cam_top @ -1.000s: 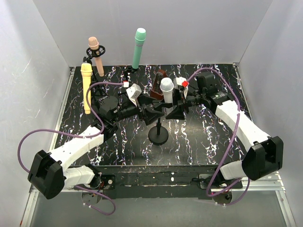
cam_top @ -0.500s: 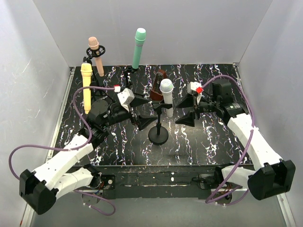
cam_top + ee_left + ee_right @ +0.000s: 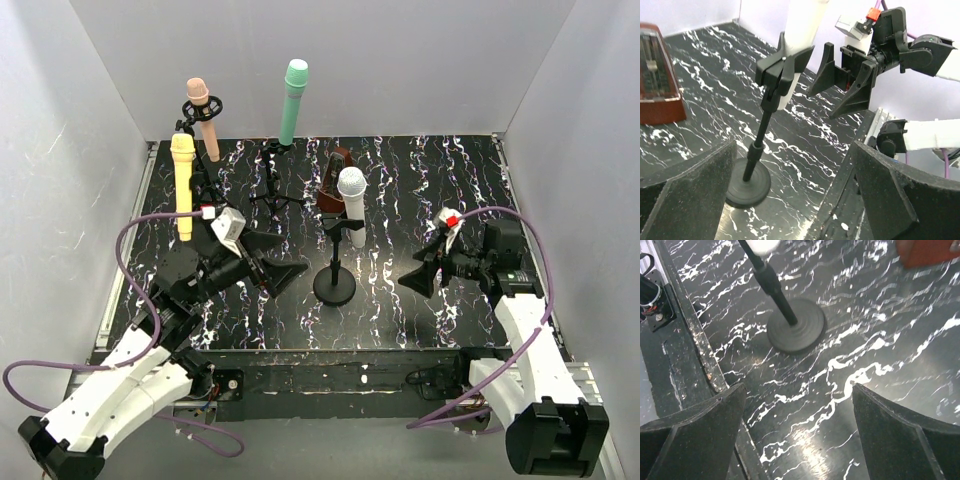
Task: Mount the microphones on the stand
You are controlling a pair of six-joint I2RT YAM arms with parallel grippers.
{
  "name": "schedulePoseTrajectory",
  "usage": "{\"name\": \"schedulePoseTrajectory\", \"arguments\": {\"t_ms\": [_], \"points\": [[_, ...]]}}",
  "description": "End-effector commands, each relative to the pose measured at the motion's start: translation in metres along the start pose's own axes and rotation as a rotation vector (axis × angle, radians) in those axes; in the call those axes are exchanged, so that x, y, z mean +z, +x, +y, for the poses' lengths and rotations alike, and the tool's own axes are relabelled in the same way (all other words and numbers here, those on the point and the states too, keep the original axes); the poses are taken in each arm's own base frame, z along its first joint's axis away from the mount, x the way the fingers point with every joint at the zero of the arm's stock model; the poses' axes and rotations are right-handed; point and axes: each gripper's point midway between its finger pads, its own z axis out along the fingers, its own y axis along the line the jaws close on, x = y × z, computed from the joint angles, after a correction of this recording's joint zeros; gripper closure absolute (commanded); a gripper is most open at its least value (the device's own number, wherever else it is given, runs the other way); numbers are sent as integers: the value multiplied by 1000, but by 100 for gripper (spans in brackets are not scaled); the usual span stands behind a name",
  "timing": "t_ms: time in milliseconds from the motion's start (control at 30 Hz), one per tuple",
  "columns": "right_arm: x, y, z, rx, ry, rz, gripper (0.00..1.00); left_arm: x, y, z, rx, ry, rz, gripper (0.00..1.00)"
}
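Four microphones [image 3: 352, 188] upright in stands [image 3: 334, 286], one metronome [image 3: 331, 188].

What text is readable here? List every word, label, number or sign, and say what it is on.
No text can be read in any view.
Metronome: any marks on its face are too blurred to read.
Red tab on the right arm: too small to show print.
White microphone: plain, no lettering visible.

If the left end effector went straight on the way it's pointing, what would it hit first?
The left end effector would most likely meet the stand holding the white microphone first, near its pole; depth is unclear.
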Motion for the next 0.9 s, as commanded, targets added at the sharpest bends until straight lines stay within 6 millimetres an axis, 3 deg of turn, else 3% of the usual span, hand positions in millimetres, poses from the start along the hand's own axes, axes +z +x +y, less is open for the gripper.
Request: {"name": "schedulePoseTrajectory", "arguments": {"t_ms": [0,167,333,533,867], "points": [[-3,18,-7,24,23,7,7,3,29,7,-118,-37,86,2],[-6,17,-22,38,68,6,8,6,64,8,39,-76,195,2],[-9,19,-22,23,70,2,8,25,119,-4,194,-92,326,2],[-11,21,-26,9,87,8,9,43,127,-6,218,-77,194,2],[-12,23,-26,-11,90,14,9,54,136,10,223,-140,109,2]]}}
